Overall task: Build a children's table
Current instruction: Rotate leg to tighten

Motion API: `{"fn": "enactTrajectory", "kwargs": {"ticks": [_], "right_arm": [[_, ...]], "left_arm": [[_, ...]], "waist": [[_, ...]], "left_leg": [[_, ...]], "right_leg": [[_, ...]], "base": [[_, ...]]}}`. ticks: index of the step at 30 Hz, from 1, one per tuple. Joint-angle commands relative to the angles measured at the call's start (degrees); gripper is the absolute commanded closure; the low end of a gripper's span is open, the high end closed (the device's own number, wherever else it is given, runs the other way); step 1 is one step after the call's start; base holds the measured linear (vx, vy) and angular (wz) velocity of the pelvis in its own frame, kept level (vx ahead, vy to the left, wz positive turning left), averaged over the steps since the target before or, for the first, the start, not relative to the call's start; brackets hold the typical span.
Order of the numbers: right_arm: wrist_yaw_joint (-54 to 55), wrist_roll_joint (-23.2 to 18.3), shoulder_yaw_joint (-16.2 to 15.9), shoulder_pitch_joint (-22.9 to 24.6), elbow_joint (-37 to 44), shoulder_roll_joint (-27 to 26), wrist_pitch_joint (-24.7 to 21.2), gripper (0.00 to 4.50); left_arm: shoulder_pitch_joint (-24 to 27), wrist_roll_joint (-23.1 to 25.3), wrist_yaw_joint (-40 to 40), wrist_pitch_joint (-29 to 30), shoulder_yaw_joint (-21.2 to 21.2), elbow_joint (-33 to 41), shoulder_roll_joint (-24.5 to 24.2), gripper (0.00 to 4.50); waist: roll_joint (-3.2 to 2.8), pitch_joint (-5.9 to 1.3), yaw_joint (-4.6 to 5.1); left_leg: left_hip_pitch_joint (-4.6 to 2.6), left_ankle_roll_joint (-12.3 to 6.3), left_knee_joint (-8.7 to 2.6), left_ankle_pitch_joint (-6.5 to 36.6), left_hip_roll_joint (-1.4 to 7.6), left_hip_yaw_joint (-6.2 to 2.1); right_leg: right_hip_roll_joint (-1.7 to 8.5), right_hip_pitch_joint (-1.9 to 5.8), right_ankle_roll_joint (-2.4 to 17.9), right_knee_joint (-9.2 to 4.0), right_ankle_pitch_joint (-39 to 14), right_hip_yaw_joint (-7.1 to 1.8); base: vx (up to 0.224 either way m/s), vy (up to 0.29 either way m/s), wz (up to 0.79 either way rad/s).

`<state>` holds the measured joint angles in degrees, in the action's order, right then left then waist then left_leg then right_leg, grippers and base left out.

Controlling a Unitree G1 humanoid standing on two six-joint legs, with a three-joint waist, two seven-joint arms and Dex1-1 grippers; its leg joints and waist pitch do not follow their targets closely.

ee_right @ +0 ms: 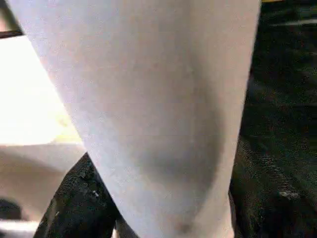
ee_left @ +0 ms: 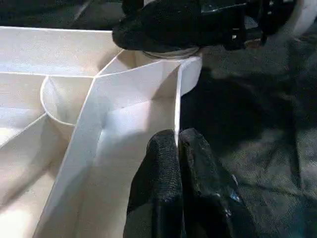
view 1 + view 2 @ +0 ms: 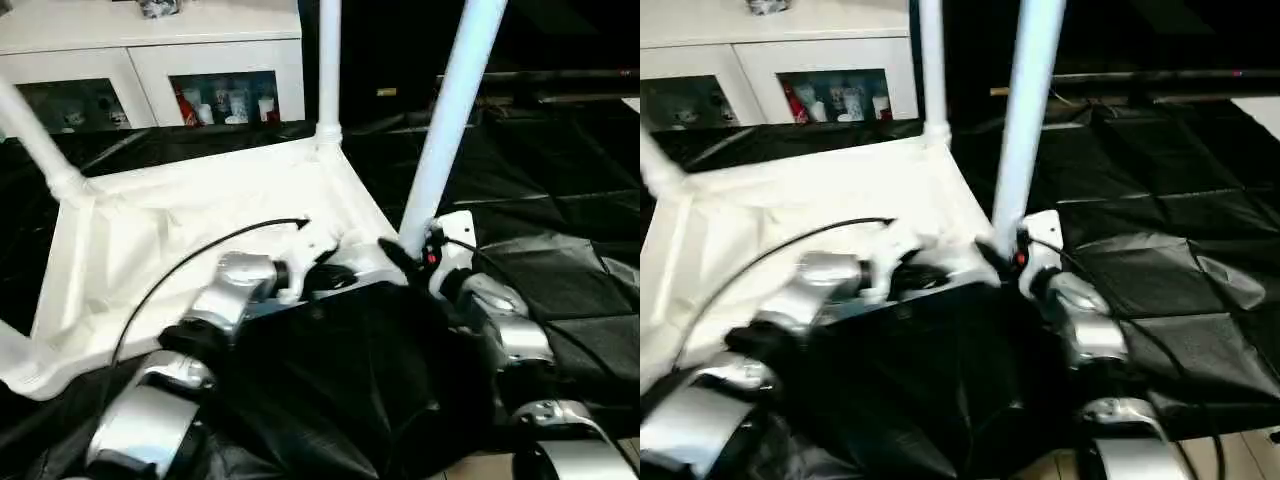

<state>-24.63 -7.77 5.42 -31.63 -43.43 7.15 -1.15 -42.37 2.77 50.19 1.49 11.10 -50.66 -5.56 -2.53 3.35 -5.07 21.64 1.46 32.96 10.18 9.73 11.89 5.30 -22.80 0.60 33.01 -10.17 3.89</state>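
White plastic children's table (image 3: 200, 240) lying upside down on black sheeting (image 3: 560, 270), rimmed underside up, three round tapered legs rising from its corners. Left gripper (image 2: 177, 148) pinched shut on the tabletop's thin rim; right gripper (image 3: 415, 255) clamped around the near white leg (image 3: 450, 120) at its corner socket. Risks cross-seating or popping out if tilted sideways while pressed, or rim slipping free.

White children's table (image 3: 180, 240) upside down on black sheeting, three fitted legs pointing up.
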Motion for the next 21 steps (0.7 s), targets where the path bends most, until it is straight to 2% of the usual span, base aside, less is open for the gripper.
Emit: {"fn": "enactTrajectory", "kwargs": {"ticks": [1,2,3,5,6,7,8,10,12,13,16,17,19,21], "right_arm": [[0.8,1.8,-2.3,2.3,-4.6,-3.0,-3.0,1.96],[0.4,2.2,-3.0,2.2,-4.4,-3.8,-2.2,1.96],[-0.4,1.6,-2.9,2.1,-4.0,-4.3,-1.8,1.61],[-1.8,1.1,-3.0,1.8,-3.0,-5.0,-1.1,1.26],[-2.0,1.0,-3.2,1.7,-2.8,-5.2,-0.8,1.24],[-2.8,0.7,-3.5,1.5,-2.5,-5.1,-0.7,1.24],[-4.1,0.5,-4.0,1.4,-2.2,-4.8,-0.4,1.06],[-6.5,0.3,-4.6,1.5,-1.2,-4.2,-0.3,0.82],[-9.7,-0.1,-5.2,1.8,-0.3,-3.2,-0.3,0.77],[-11.3,-0.3,-5.5,1.9,0.1,-2.7,-0.3,0.77],[-18.7,-0.6,-6.9,2.3,1.8,0.5,-0.3,0.77],[-21.9,-0.8,-7.4,2.2,2.2,1.9,-0.4,0.77],[-25.6,-0.5,-8.1,2.0,2.4,3.8,-0.4,0.77],[-29.3,-0.4,-8.5,1.6,2.5,5.7,-0.5,0.77]], "left_arm": [[-1.1,-0.8,-4.8,0.5,-1.2,-1.0,2.5,4.5],[-1.2,-0.9,-4.7,0.3,-1.1,-1.0,2.9,4.5],[-1.1,-0.9,-4.2,0.3,-1.0,-0.9,2.9,4.5],[-0.8,-0.8,-2.8,-0.4,-0.8,-0.7,2.8,4.5],[-0.7,-0.8,-2.4,-0.6,-0.6,-0.6,2.7,4.5],[-0.4,-0.9,-1.3,-0.9,-0.4,-0.3,2.3,4.5],[-0.1,-1.0,-0.2,-1.2,-0.2,0.0,1.7,4.5],[0.2,-1.2,1.3,-1.6,-0.2,0.5,0.9,4.5],[0.6,-1.6,2.9,-1.9,-0.3,0.9,0.1,4.5],[0.7,-1.8,3.6,-2.1,-0.3,1.2,-0.2,4.5],[1.7,-2.7,8.6,-2.3,0.0,3.1,-2.3,4.5],[2.2,-3.0,10.7,-2.2,0.3,3.9,-3.3,4.5],[2.6,-3.1,13.1,-2.2,0.7,4.6,-4.4,4.5],[3.2,-3.5,16.1,-2.2,1.3,5.6,-5.5,4.5]], "waist": [[0.95,-2.28,0.4],[0.99,-2.23,0.37],[0.99,-2.23,0.37],[0.86,-2.28,0.35],[0.84,-2.32,0.34],[0.45,-2.44,0.28],[0.68,-2.41,0.39],[0.44,-2.5,0.26],[0.5,-2.48,0.2],[0.56,-2.49,0.12],[0.67,-2.51,-0.2],[0.44,-2.54,-0.41],[0.4,-2.77,-0.41],[0.2,-2.93,-0.5]], "left_leg": [[-1.67,-0.27,-5.1,20.9,3.8,-2.31],[-1.56,-0.34,-5.14,21.3,3.77,-2.37],[-1.44,-0.55,-5.23,21.3,3.76,-2.5],[-1.44,-0.78,-5.23,21.2,3.76,-2.45],[-1.4,-0.82,-5.26,21.0,3.8,-2.47],[-1.45,-0.72,-5.24,21.1,3.8,-2.51],[-1.29,-0.8,-5.27,21.2,3.77,-2.48],[-1.4,-0.8,-5.25,21.2,3.79,-2.43],[-1.07,-1.34,-5.23,19.5,3.77,-2.31],[-1.12,-1.57,-5.19,19.4,3.77,-2.24],[-0.66,-3.16,-4.97,16.5,3.77,-2.03],[-0.73,-3.77,-4.81,15.6,3.78,-1.92],[-0.58,-4.29,-4.57,13.7,3.83,-1.82],[-0.6,-5.08,-4.36,11.4,3.95,-1.78]], "right_leg": [[4.37,1.06,9.0,-5.33,-26.2,-2.7],[4.46,1.09,8.6,-5.41,-26.7,-2.74],[4.57,1.23,8.1,-5.42,-27.3,-2.75],[4.56,1.15,7.9,-5.54,-26.9,-2.84],[4.51,1.18,8.1,-5.45,-26.2,-2.83],[4.54,1.2,8.3,-5.36,-25.9,-2.82],[4.47,1.3,8.5,-5.33,-25.4,-2.77],[4.5,1.28,8.8,-5.32,-24.7,-2.79],[4.45,1.59,9.8,-4.93,-21.7,-2.8],[4.43,1.64,10.0,-4.97,-21.4,-2.78],[4.36,2.15,11.0,-4.53,-18.4,-2.64],[4.38,2.12,11.3,-4.45,-17.9,-2.58],[4.32,2.33,12.0,-4.15,-15.7,-2.48],[4.18,2.41,13.6,-3.6,-11.4,-2.31]], "base": [[0.0,0.0,0.0],[0.0,0.0,0.0],[0.0,0.0,0.0],[0.0,0.0,0.0],[0.0,0.0,0.0],[0.0,0.0,0.0],[0.0,0.0,0.0],[0.0,0.0,0.0],[0.0,0.0,0.0],[0.0,0.0,0.0],[0.0,0.0,0.0],[0.0,0.0,0.0],[0.0,0.0,0.0],[0.0,0.0,0.0]]}}
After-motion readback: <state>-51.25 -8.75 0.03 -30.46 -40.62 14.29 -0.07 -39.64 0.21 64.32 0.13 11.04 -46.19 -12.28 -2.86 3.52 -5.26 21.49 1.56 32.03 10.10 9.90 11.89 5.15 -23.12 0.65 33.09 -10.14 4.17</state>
